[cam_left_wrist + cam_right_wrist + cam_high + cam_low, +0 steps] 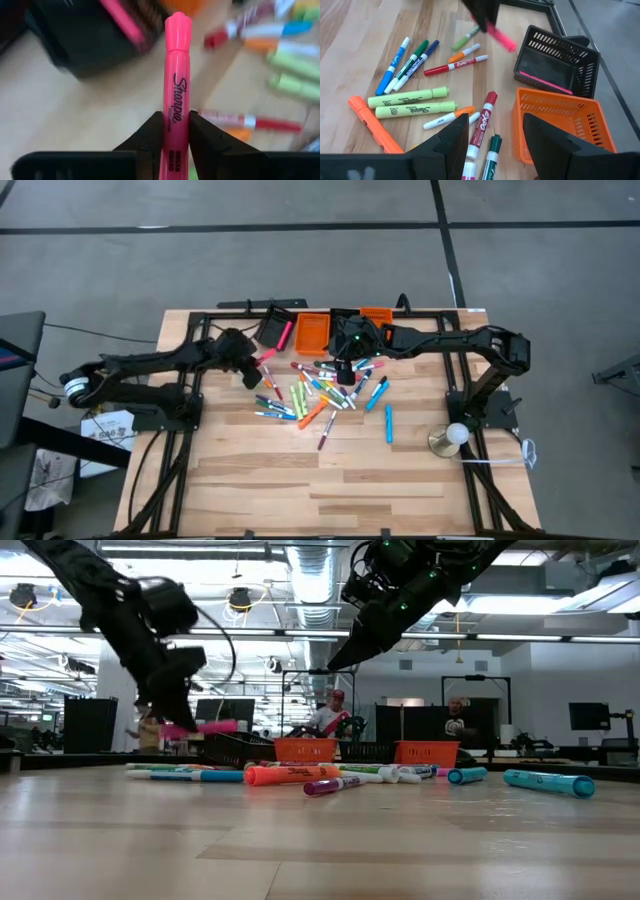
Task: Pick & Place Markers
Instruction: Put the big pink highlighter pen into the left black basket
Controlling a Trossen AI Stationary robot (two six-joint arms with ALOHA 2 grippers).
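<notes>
Pink marker (176,95) clamped roughly level in the left claw (175,131), above the worktop (330,480).

The worktop carries a loose heap of markers (315,395) at its middle, with one blue marker (388,423) lying apart toward the right arm's base. Along the far edge stand four bins: a black bin (272,329) with a pink marker already inside, an orange bin (312,333) beside it, a second black bin, and a second orange bin (377,314) partly under the right arm. The left claw (262,358) hangs just in front of the first black bin, its fingers (148,137) pinching the pink marker near one end. The right claw (343,367) hovers over the heap's far side, jaws spread and holding nothing. Beneath it lie two yellow-green highlighters (412,104) and a red marker (484,119).
</notes>
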